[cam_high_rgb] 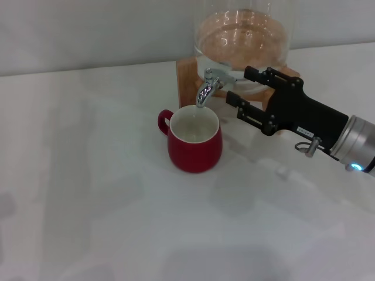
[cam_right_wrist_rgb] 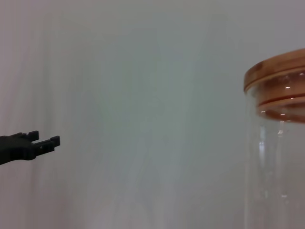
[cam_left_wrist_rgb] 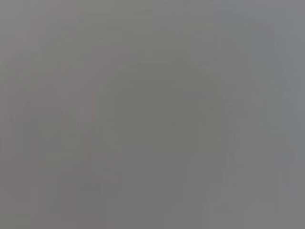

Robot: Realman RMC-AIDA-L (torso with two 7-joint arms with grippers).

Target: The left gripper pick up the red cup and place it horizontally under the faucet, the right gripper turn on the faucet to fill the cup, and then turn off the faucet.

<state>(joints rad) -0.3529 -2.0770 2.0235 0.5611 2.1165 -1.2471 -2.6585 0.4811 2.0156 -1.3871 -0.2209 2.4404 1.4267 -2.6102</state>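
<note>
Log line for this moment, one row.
cup: upright under faucet, handle toward robot's left | right gripper: jaws open beside faucet lever | left gripper: away from cup, off to the side

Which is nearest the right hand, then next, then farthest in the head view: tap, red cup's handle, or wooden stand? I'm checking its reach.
From the right hand:
1. Tap, just off its fingertips, toward the robot's left.
2. Wooden stand, behind the tap, under the jar.
3. Red cup's handle, on the cup's far, left side.

Left wrist view is a blank grey blur; the jar [cam_high_rgb: 243,35] is cut off above, perhaps half hidden
</note>
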